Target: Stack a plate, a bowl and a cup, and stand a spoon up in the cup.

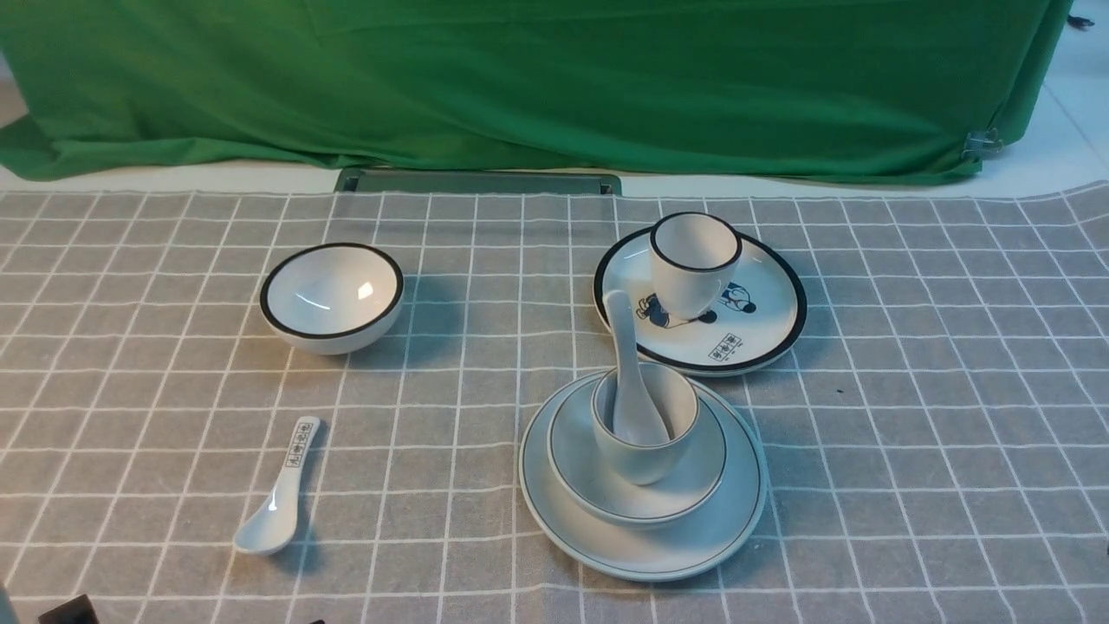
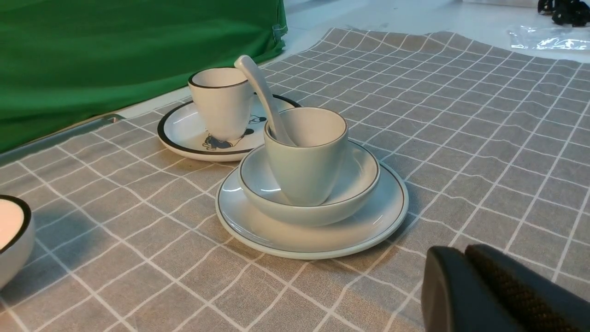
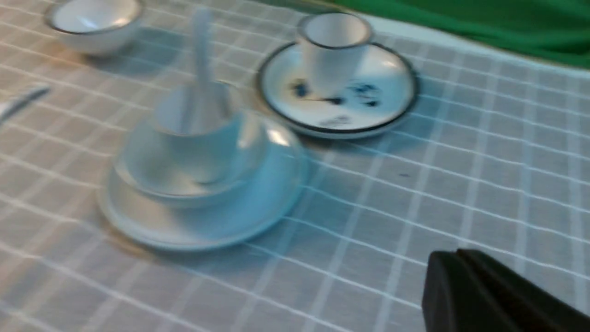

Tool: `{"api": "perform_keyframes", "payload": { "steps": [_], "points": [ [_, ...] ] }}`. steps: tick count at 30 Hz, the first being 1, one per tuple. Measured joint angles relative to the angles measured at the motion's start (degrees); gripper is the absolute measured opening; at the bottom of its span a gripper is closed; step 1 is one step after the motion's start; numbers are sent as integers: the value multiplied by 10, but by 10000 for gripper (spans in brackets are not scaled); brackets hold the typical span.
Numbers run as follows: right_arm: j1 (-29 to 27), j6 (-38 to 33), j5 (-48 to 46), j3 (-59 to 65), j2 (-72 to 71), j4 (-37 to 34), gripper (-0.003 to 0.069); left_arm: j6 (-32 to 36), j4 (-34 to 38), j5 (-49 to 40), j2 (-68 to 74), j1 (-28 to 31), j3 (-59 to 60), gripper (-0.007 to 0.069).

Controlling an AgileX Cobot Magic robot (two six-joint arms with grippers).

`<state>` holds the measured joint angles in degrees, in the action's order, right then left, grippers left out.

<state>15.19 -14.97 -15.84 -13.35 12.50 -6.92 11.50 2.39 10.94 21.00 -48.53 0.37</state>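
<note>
The plain white plate [image 1: 693, 542] lies near the table's front centre. The shallow bowl [image 1: 693, 468] sits on it, and the small cup [image 1: 645, 455] stands in the bowl. The plain white spoon [image 1: 628, 373] stands in the cup, its handle leaning toward the back. The stack also shows in the left wrist view, with the plate [image 2: 368, 221], bowl [image 2: 355, 180], cup [image 2: 306, 161] and spoon [image 2: 262, 94], and blurred in the right wrist view [image 3: 203, 175]. My left gripper [image 2: 463, 258] is shut and empty, away from the stack. My right gripper [image 3: 454, 260] is shut and empty. Neither gripper shows in the front view.
A black-rimmed plate with blue cartoon figures [image 1: 762, 321] lies behind the stack with a black-rimmed cup [image 1: 693, 260] on it. A black-rimmed bowl [image 1: 332, 296] stands at back left. A spoon with printed characters [image 1: 279, 498] lies at front left. Green cloth [image 1: 520, 78] hangs at the back.
</note>
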Motion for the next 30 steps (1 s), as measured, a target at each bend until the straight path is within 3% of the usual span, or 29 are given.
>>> {"api": "perform_keyframes", "payload": {
  "steps": [5, 30],
  "points": [
    [-54, -40, 40, 133, -120, 2, 17, 0, 0, 0, 0, 0, 0, 13],
    [-58, 5, 11, 137, -124, -4, 30, -1, 0, -1, 0, 0, 0, 13]
  ]
}}
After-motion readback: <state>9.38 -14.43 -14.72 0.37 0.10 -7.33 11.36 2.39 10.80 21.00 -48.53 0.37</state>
